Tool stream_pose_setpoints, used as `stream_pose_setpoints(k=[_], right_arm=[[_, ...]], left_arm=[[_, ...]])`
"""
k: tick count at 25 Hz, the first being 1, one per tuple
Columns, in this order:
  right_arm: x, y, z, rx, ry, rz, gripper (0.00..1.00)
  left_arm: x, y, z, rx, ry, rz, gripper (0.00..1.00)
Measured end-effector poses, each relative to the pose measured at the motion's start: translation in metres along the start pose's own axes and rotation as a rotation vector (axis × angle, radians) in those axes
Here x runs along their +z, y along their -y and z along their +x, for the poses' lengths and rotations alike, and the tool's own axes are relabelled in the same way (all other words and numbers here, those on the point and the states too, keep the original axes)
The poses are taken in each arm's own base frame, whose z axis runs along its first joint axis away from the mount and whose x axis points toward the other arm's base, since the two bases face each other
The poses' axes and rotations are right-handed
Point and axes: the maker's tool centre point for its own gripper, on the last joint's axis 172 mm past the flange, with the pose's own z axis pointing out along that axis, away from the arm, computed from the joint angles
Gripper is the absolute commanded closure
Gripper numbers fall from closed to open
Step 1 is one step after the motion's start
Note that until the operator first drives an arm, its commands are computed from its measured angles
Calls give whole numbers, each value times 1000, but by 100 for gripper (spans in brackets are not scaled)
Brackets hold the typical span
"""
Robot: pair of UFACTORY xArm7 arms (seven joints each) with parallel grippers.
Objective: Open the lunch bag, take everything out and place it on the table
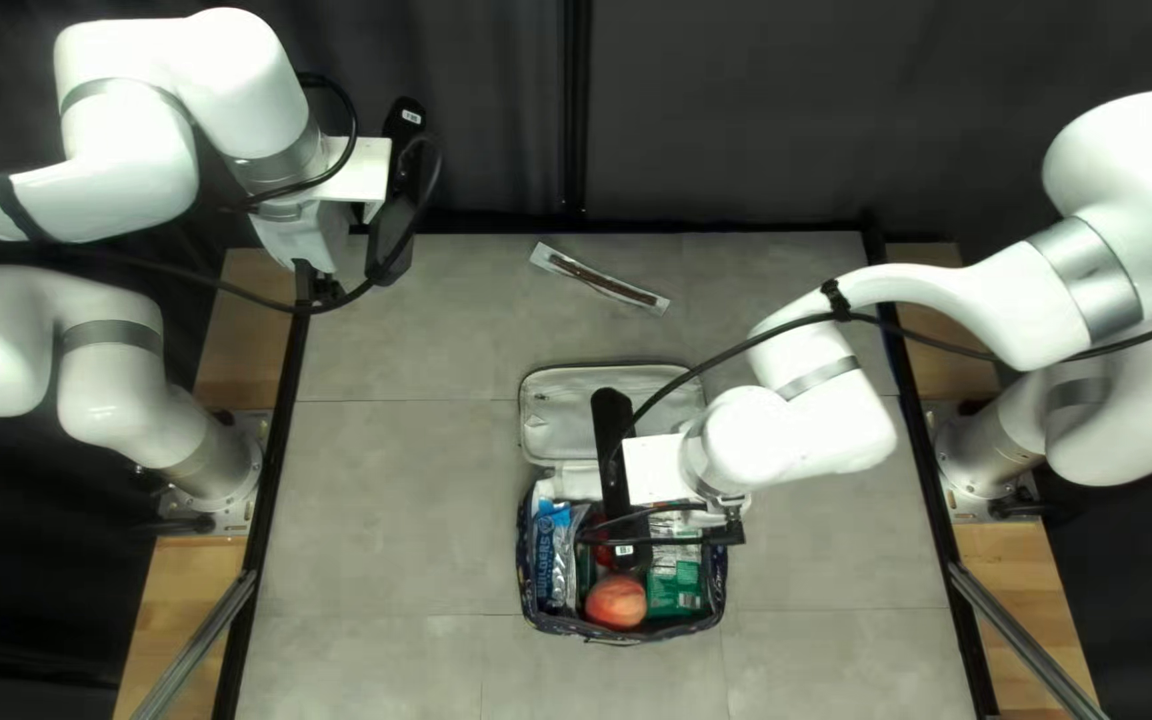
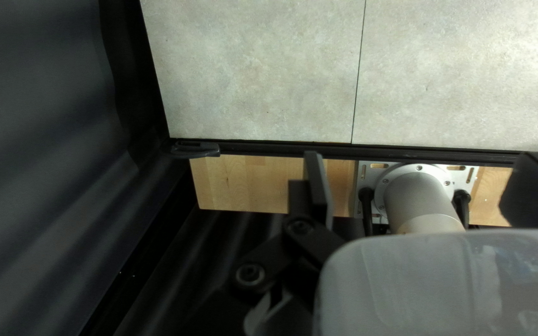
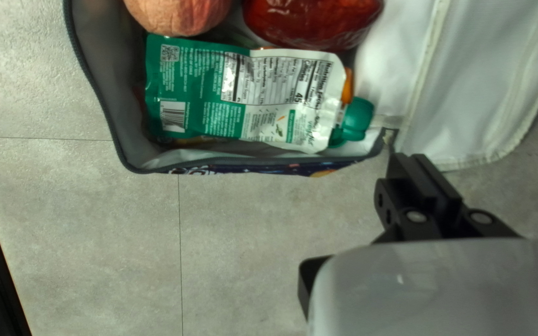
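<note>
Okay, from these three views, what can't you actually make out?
- Red item: cut off by the right wrist view's edge; mostly covered by the right arm in the top left view.
- Anything beneath the green pouch: hidden by the pouch itself.
- Thin packet on the far table: too small in the top left view to identify.

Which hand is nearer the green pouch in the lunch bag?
Right. The right hand hangs over the lunch bag, just beside the green pouch; the left hand is raised near the table's far-left corner.

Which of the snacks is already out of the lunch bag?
The long thin stick in clear wrap, alone on the table beyond the lunch bag; apple, green pouch and blue bar sit inside.
</note>
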Motion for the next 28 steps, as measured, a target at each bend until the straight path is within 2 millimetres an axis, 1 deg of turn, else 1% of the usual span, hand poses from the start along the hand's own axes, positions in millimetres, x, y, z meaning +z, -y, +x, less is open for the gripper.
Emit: stream_pose_setpoints(k=[2, 5, 11, 16, 20, 25, 28], right_arm=[[10, 5, 2, -33, 52, 34, 0], [16, 11, 5, -102, 128, 67, 0], [26, 10, 1, -203, 192, 96, 0], [35, -2, -2, -220, 189, 104, 0], [38, -8, -1, -210, 163, 106, 0], [49, -9, -3, -212, 135, 123, 0], [48, -6, -3, -223, 126, 128, 1]], left_arm=[[0, 0, 0, 0, 0, 0, 0], [0, 0, 0, 0, 0, 0, 0], [0, 0, 0, 0, 0, 0, 0], [0, 0, 0, 0, 0, 0, 0], [0, 0, 0, 0, 0, 0, 0], [0, 0, 0, 0, 0, 0, 0], [0, 0, 0, 0, 0, 0, 0]])
